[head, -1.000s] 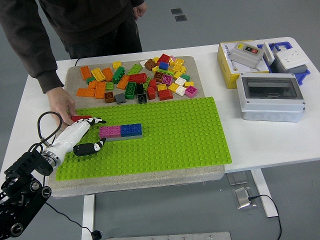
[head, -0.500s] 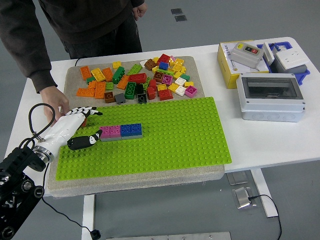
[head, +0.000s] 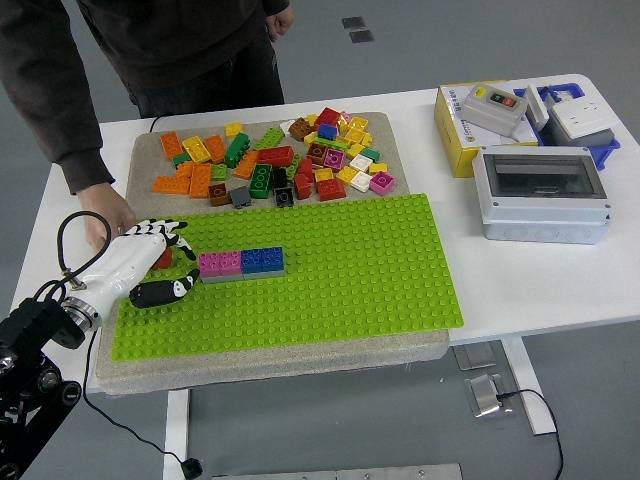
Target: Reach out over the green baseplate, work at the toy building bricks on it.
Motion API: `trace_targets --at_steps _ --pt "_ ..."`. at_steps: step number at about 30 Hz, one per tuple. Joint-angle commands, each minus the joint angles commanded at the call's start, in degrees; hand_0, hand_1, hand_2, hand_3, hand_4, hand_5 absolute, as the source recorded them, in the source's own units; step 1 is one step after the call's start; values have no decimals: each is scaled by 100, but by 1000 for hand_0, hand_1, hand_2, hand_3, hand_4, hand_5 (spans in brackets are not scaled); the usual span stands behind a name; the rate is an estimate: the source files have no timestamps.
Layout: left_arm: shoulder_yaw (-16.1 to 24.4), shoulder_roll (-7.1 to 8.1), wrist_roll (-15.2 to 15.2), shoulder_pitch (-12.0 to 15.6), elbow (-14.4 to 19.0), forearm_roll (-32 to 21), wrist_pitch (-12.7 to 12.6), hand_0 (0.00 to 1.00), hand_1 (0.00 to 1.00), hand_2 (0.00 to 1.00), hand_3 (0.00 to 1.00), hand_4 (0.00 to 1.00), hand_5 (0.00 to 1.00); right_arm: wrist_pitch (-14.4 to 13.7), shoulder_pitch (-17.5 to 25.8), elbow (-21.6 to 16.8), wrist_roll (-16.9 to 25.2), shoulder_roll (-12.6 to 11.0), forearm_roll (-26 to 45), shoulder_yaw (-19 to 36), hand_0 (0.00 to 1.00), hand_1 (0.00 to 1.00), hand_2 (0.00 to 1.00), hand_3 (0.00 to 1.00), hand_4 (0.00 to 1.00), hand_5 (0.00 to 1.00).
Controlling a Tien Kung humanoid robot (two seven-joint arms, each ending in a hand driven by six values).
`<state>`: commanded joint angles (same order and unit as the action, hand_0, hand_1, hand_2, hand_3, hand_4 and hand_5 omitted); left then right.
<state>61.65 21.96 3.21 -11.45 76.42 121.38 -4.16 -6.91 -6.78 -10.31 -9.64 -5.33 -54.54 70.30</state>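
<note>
A big white table (head: 330,110) held everything. On it lay a grey mat (head: 150,150), and on the near part of the mat sat the green baseplate (head: 350,270), flat and wide. Off to the right, well apart from the baseplate, stood a grey box with a clear lid (head: 541,192), a yellow box (head: 462,140) with a grey switch box (head: 492,107) on top, and a blue tray (head: 590,115) with a white switch (head: 578,117) in it.

A person in a dark top (head: 150,40) stood at the far side of the table. The person's hand (head: 103,213) rested on the left edge of the mat, just beside the robot's hand.

The robot's left arm (head: 40,330) came in from the lower left corner. Its white left hand (head: 140,265) was over the left end of the baseplate. The fingers were stretched out, and beside the palm was a small red brick (head: 162,256), I think, but the hand hid most of it. The black thumb (head: 160,292) lay low over the baseplate, near the row of bricks.

A loose pile of bricks (head: 275,160) in orange, yellow, red and green lay on the mat behind the baseplate. On the baseplate itself, a pink brick (head: 220,263) and a blue brick (head: 262,259) sat side by side, touching, on a grey strip.
</note>
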Motion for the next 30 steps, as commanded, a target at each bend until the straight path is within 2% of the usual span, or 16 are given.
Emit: trace_targets --at_steps 15,30 --pt "-101 -261 21 -134 -341 -32 -77 998 977 928 585 637 479 2 -17 0 1 11 7 13 629 612 617 612 396 749" --pt "-123 -391 41 -152 -574 -27 -101 998 973 923 585 648 505 14 -23 0 0 21 7 23 629 616 616 613 397 748"
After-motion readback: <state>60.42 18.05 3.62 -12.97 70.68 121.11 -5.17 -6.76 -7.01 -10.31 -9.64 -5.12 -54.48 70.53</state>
